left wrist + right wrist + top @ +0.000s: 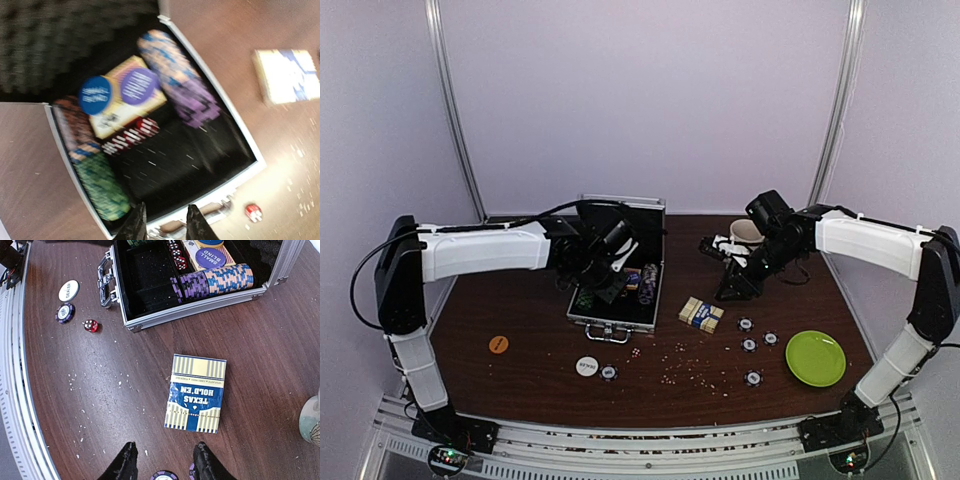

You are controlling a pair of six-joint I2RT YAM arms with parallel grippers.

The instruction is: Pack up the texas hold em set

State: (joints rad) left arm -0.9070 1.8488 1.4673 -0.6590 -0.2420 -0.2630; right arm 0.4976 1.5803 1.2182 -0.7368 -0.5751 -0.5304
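nearest the bases, the white dealer disc [586, 367] and a dark chip [609, 373] lie flat on the brown table [530, 310], close together, the orange disc [498, 344] off to the left and four loose chips [749, 345] near the lime plate [816, 357]. flat discs on bare wood give fingertips little edge to bite; a pinch could skid them away. the red die [90, 325] sits just beside the case handle [104, 280] and would likely roll if nudged.

the right gripper [165, 465] hangs spread wide and empty, one chip [164, 475] right below its tips and the texas hold'em card deck [196, 393] just ahead. taken across its long side the deck may be too broad and simply get shoved.

the left gripper [165, 225], fingers a modest gap apart and holding nothing, hovers over the front rim of the open aluminium case [190, 170], which holds chip rows [180, 75], dice [132, 137] and blue buttons [95, 95]. coming down there it could strike rim or handle and drag the case. both arms heading for the case may collide. farthest back, the cream mug [746, 232] sits close to the right wrist and could be tipped.
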